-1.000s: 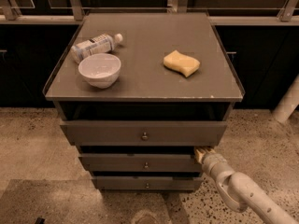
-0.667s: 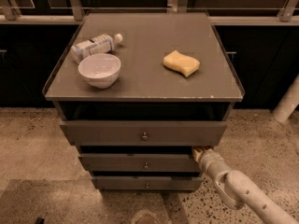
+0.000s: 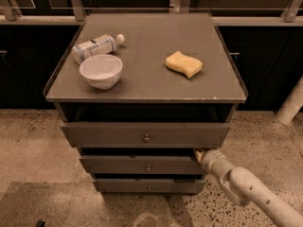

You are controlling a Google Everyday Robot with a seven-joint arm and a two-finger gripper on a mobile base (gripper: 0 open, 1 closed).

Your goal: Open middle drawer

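The middle drawer (image 3: pixel 118 165) is a dark grey flat front with a small round metal knob (image 3: pixel 147 167) at its centre. It is the second of three fronts in a low cabinet, and its front stands a little forward of the cabinet body. My gripper (image 3: pixel 200 155) is at the drawer's right end, at its upper right corner, on the end of the white arm (image 3: pixel 246 188) that comes in from the lower right. The gripper tip is partly tucked under the top drawer front (image 3: pixel 94 135).
On the cabinet top (image 3: pixel 151 74) stand a white bowl (image 3: pixel 101 70), a lying plastic bottle (image 3: pixel 96 46) and a yellow sponge (image 3: pixel 183 64). The bottom drawer (image 3: pixel 118 185) sits below. Speckled floor (image 3: pixel 38 145) surrounds the cabinet. A white post (image 3: pixel 291 103) stands at right.
The arm and gripper have shifted slightly left and up toward the middle drawer's right end. The drawers have not visibly moved.
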